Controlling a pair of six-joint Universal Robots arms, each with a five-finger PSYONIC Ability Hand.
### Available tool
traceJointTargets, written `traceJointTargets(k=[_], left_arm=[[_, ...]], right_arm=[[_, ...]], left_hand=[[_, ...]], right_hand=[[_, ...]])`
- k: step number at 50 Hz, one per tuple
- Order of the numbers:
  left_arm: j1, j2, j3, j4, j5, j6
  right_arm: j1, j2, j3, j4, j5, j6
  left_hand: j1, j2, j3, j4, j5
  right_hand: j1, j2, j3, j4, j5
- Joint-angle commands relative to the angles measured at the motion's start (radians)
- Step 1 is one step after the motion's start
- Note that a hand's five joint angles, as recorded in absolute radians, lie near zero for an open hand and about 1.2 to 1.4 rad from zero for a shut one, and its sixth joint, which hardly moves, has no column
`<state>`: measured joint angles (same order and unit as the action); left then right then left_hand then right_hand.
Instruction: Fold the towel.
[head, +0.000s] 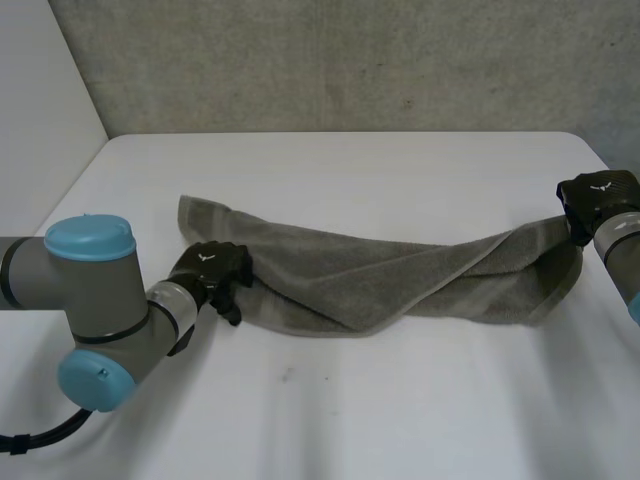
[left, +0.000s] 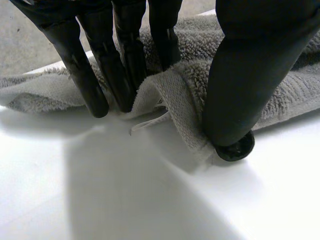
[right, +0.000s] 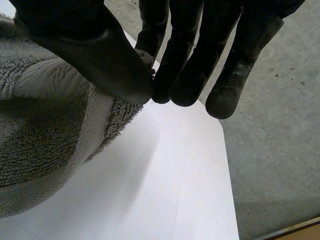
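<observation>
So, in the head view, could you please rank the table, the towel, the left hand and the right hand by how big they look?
1. the table
2. the towel
3. the left hand and the right hand look about alike, so I would not rank them.

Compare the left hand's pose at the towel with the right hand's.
The left hand is at the towel's left end, the right hand holds the towel at its right end near the edge of the table. The left hand's thumb and fingers stand apart with a fold between, tips at the table; the right hand's thumb meets its fingertips. Only the right hand pinches the grey towel.
</observation>
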<state>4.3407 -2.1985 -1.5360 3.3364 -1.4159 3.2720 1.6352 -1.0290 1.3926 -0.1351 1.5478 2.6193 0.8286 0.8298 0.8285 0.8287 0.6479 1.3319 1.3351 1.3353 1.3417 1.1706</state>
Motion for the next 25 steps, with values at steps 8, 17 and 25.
traceJointTargets(k=[8,17,25], left_arm=[[-0.006,-0.009,0.020,-0.008,-0.001,-0.008],[-0.015,0.189,-0.036,-0.040,-0.048,-0.014],[0.007,0.525,-0.076,-0.140,-0.067,-0.058]], right_arm=[[0.012,0.010,0.000,0.000,0.000,-0.022],[0.014,-0.127,0.002,0.043,-0.003,-0.021],[0.008,-0.383,-0.012,0.213,-0.055,-0.021]], left_hand=[[0.568,0.566,0.568,0.568,0.574],[0.568,0.566,0.568,0.568,0.574],[0.568,0.566,0.568,0.568,0.574]], right_hand=[[0.064,0.061,0.061,0.055,0.051],[0.064,0.061,0.061,0.055,0.051],[0.064,0.061,0.061,0.055,0.051]])
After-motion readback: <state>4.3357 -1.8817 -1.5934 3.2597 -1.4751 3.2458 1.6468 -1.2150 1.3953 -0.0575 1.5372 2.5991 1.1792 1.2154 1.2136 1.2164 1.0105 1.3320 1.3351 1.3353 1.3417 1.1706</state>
